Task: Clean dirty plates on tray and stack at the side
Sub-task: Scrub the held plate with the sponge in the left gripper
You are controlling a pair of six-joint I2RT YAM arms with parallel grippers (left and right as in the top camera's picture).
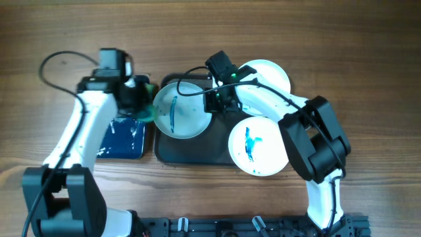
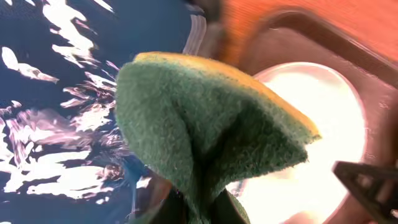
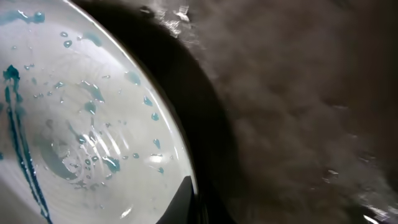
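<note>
Left jaws clamping green sponge (image 2: 205,137), right jaws touching streaked plate (image 3: 81,124)

Both arms share one build: smooth white tubular links joined by blocky matte-black joint housings. The left arm (image 1: 74,135) has a long white link between a black elbow block near the table's bottom-left corner and a black wrist topped by a boxy black camera housing (image 1: 115,61). A thin black cable (image 1: 56,62) loops beside it. The right arm (image 1: 309,141) has a bulky, angular black elbow housing with a white link on either side, and a second black cable lies along its upper link. A small green light (image 1: 231,77) glows on its black wrist. The right gripper (image 1: 212,102) is black; one dark, tapered fingertip (image 3: 181,200) shows in its wrist view.
</note>
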